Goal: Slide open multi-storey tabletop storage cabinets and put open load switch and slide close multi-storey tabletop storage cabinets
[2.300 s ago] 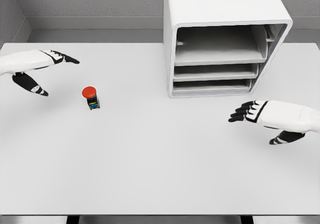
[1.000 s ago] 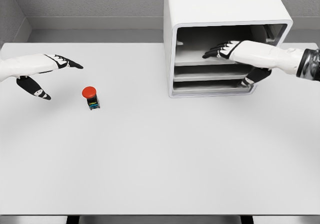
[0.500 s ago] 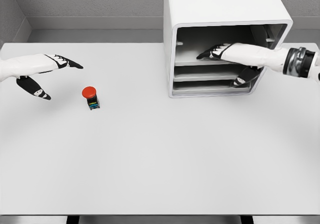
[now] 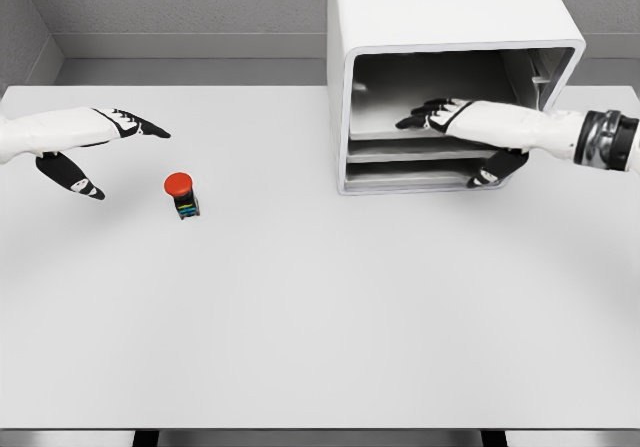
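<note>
The load switch (image 4: pixel 181 195), a small dark block with a red round button on top, stands upright on the left part of the table. My left hand (image 4: pixel 118 149) hovers open just left of it and a little further back, fingers pointing right, not touching it. The white storage cabinet (image 4: pixel 440 17) stands at the back right with three trays stacked in its open front. My right hand (image 4: pixel 438 151) reaches into that front. Its fingers (image 4: pixel 425 115) lie stretched flat on the top tray (image 4: pixel 385 127) and its thumb (image 4: pixel 487 174) hangs lower, in front of the bottom tray.
The white table (image 4: pixel 300 307) runs wide between the switch and the cabinet and out to the near edge. A grey wall stands behind the table.
My right hand rose from the table into the cabinet's top level, then drew back slightly toward me. The top tray's front edge now sits lower in the picture. The left hand and the switch barely moved.
</note>
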